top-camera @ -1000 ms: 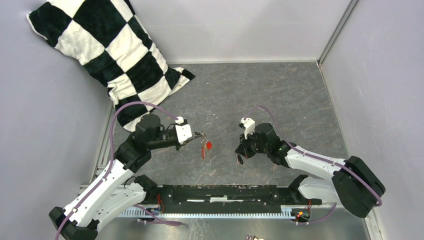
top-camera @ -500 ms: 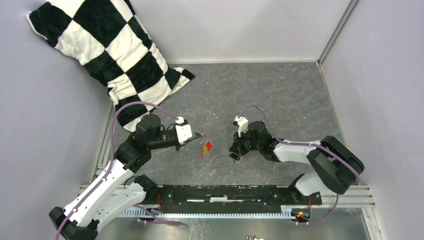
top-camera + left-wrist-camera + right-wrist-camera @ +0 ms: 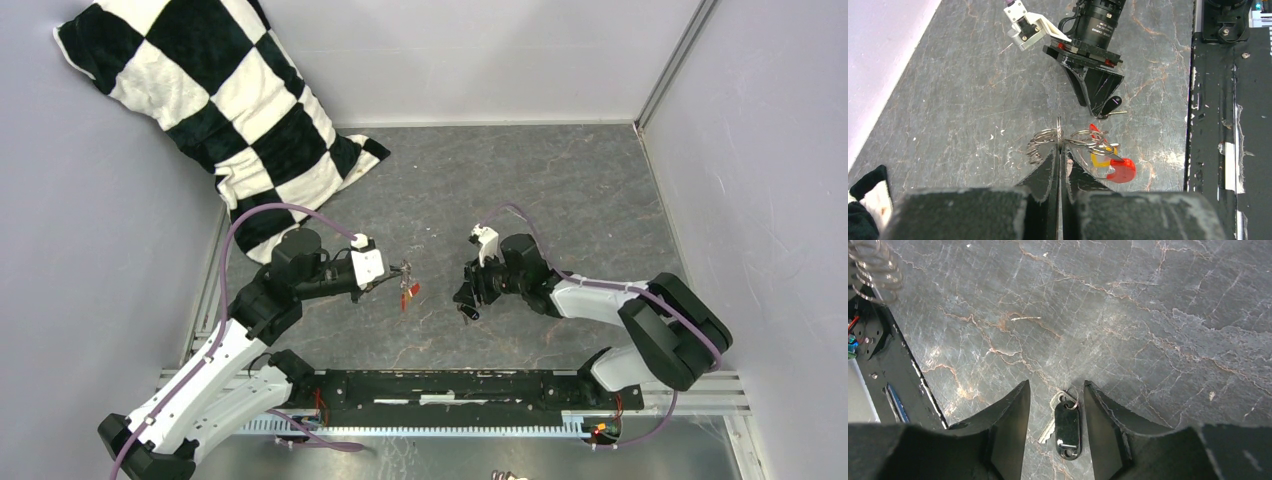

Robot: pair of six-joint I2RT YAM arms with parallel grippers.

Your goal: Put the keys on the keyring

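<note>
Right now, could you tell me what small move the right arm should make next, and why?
Probably close the right gripper on the black-headed key. That key lies flat on the table between the open jaws, unheld, while the left gripper is shut on the keyring, where the red and yellow keys hang. The black one likely needs gripping before threading.

Key [image 3: 1067, 427] on table [image 3: 1158, 315] btwn right gripper [image 3: 1055, 386] jaws; keyring [image 3: 406, 278] left.

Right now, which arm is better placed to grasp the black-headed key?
Right, probably: the right gripper, open, straddles the black-headed key on the table, while the left gripper is shut on the keyring.
</note>
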